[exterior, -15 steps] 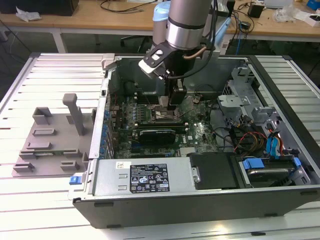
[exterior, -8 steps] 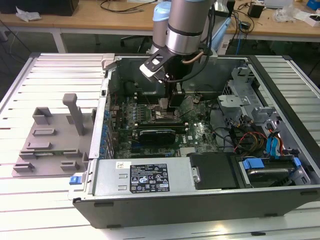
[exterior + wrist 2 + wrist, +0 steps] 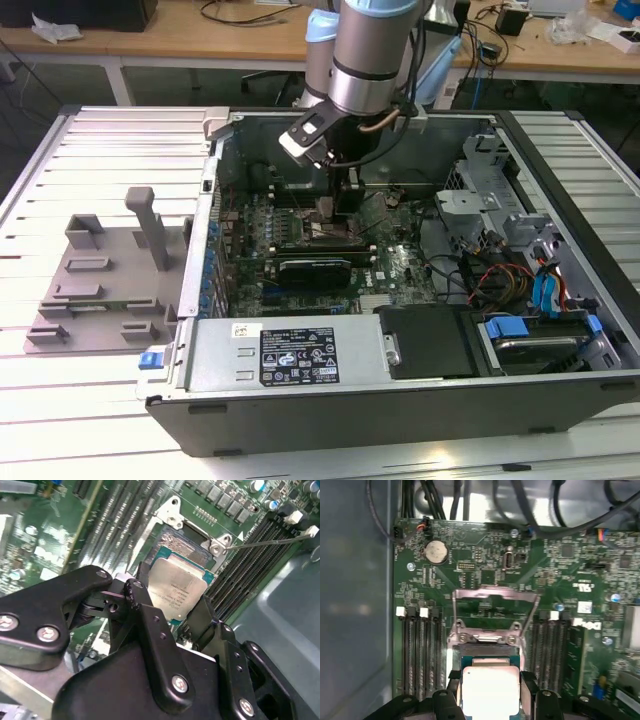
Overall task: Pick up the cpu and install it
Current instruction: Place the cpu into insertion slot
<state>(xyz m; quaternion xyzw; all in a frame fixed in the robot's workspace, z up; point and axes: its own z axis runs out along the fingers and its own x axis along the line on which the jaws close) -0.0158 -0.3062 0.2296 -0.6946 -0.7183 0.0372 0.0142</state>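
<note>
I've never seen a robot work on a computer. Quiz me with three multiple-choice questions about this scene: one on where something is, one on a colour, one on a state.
1. Where is the cpu?
A. On a grey tray outside the case
B. Between the fingers of the gripper, over the motherboard
C. On a wooden desk

2. What colour is the motherboard?
A. Red
B. White
C. Green

3. What state is the hinged metal frame on the motherboard in?
A. Swung open
B. Clamped down over the cpu
C. Taken off and lying on a tray

Answers:
1 B: both wrist views show black fingers flanking the silver cpu.
2 C: the board is green in both wrist views.
3 A: the first wrist view shows the frame lifted up, clear of the cpu.
</note>
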